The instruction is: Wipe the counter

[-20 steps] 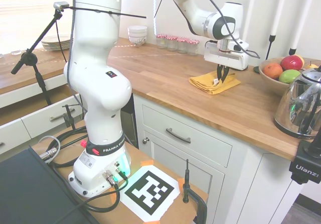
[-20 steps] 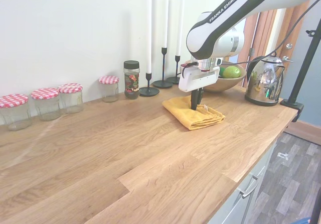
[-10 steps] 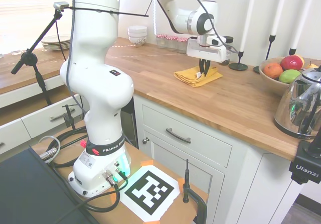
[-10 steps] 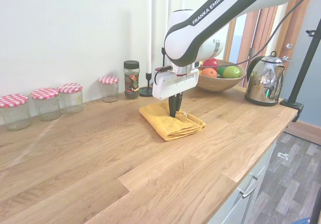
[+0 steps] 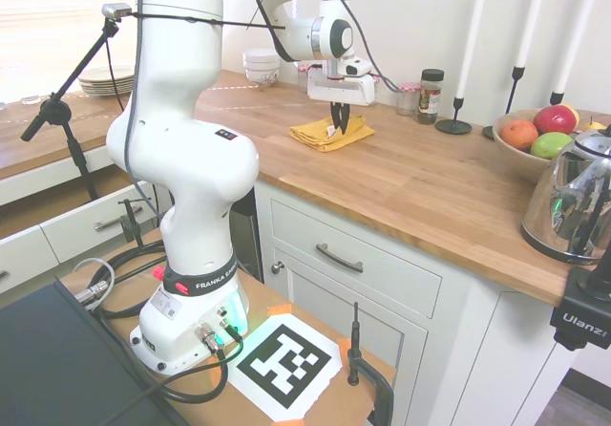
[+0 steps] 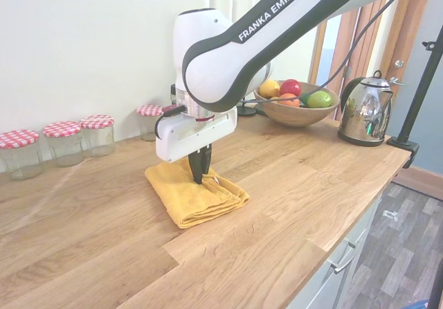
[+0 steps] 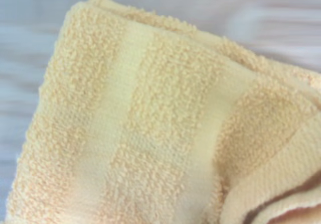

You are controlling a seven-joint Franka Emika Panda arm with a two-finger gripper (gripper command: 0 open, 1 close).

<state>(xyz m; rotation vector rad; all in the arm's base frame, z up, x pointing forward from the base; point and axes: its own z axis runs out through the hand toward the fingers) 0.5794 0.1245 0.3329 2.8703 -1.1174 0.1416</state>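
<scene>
Second exterior view gave me the gripper (image 6: pixel 199 175) with jaws clamped on a fold of the yellow towel (image 6: pixel 196 195), directly beneath them on the counter (image 6: pixel 297 184). Its long axis ran along the counter, bare wood either side.

Glossy white arm (image 5: pixel 181 159) with black joint bands, "FRANKA EMIKA" lettering, perhaps dark jaws.
</scene>
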